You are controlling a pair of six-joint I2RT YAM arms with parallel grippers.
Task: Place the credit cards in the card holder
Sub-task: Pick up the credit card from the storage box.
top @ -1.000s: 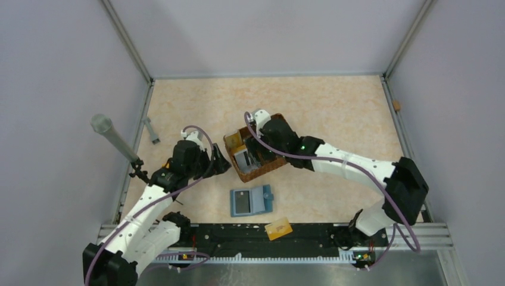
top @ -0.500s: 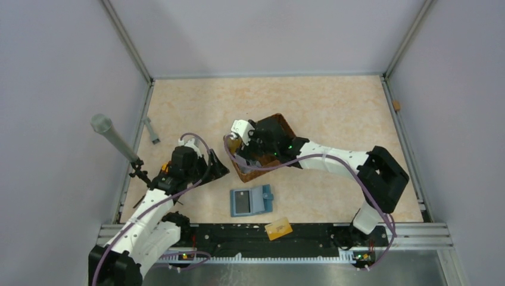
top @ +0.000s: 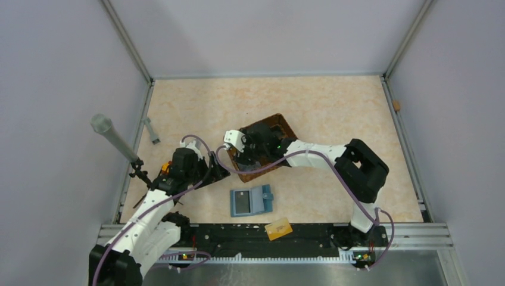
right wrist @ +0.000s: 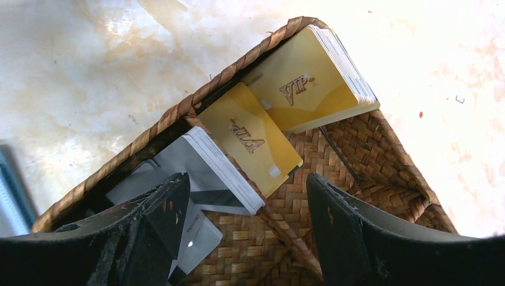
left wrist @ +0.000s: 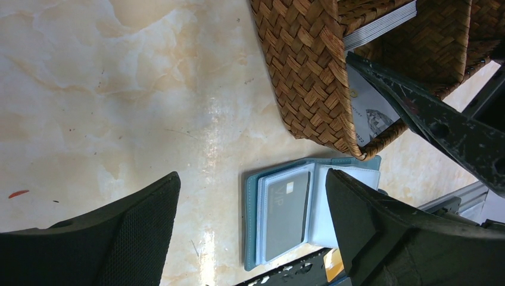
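The teal card holder [top: 251, 201] lies open on the table, a grey card [left wrist: 286, 214] in its clear sleeve. My left gripper [top: 219, 168] is open and empty, hovering behind and to the left of the holder [left wrist: 253, 179], beside the basket's near corner. My right gripper [top: 243, 155] is open and empty over the wicker basket [top: 275, 128]. In the right wrist view its jaws [right wrist: 247, 190] straddle a divider. Inside are a gold card stack [right wrist: 315, 77], a single gold card [right wrist: 256, 137] and a white-grey stack [right wrist: 208, 167]. Another gold card [top: 278, 228] lies on the black front rail.
The brown wicker basket [left wrist: 309, 71] stands just behind the holder. A grey cylinder on a stand [top: 110, 134] leans at the left wall, with a small grey piece [top: 152, 130] near it. A tiny orange item [top: 396, 106] sits at the right edge.
My right arm has swung left, turning its gripper over the basket's left end. My left gripper has shifted slightly and stays open.
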